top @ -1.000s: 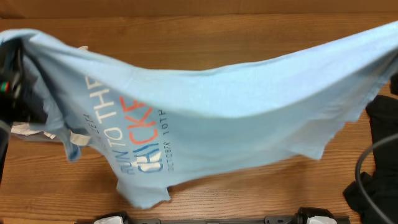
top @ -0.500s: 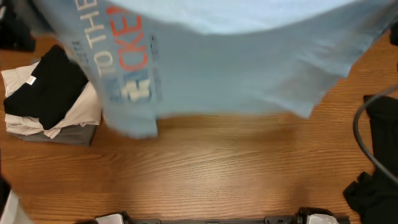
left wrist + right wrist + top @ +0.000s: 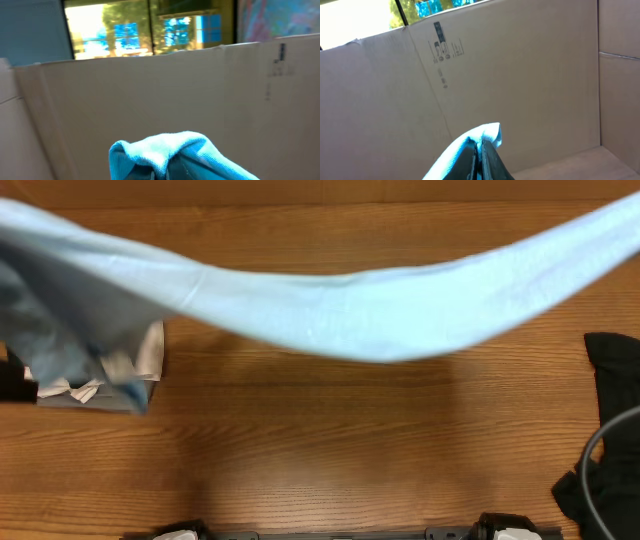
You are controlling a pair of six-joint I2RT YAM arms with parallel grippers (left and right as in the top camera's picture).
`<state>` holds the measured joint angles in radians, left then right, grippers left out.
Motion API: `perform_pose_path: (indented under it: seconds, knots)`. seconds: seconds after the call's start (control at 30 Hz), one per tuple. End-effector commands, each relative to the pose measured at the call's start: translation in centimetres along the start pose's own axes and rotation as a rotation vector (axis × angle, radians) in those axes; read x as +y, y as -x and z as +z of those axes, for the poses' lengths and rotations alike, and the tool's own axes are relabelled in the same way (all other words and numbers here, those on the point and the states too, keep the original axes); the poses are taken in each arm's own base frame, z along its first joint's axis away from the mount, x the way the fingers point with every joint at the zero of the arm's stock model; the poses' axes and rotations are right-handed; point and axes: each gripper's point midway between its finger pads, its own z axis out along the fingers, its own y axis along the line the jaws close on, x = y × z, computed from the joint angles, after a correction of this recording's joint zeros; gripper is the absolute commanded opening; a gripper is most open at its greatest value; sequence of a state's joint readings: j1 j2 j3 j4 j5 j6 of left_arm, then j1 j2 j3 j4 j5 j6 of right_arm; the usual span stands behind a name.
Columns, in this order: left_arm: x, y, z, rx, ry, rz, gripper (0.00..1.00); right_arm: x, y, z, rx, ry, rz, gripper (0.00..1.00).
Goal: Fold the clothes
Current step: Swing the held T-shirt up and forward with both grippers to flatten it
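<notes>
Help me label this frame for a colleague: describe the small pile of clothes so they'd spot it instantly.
On the wooden table, go to the left edge in the overhead view, under the drooping end of the sky-blue T-shirt. The pile peeks out there as stacked white and grey layers, unlike the loose black garment at the right edge.

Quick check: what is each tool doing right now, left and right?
Left tool: closed, pinching a bunched edge of the sky-blue T-shirt.
Right tool: closed on the same shirt's other end.

one T-shirt (image 3: pixel 350 320), one folded stack (image 3: pixel 150 365), one black garment (image 3: pixel 612 375)
</notes>
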<state>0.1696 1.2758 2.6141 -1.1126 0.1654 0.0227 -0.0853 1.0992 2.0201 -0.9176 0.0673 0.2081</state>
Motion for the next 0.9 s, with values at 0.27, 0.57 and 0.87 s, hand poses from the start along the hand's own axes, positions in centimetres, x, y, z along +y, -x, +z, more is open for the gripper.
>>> perform_pose_path:
  seconds: [0.27,0.57,0.87]
  knots:
    - [2.6,-2.7,1.4,0.099,0.137,-0.01,0.04,0.0,-2.4,0.8,0.108,0.012,0.003,0.04]
    - [0.9,-13.9,14.5,0.39,-0.065,-0.103,0.04,0.2,-9.1,11.2,0.316,0.044,0.012,0.04]
    - [1.3,-10.6,21.3,0.153,-0.096,-0.217,0.04,-1.4,-5.7,17.1,0.124,0.034,-0.004,0.04]
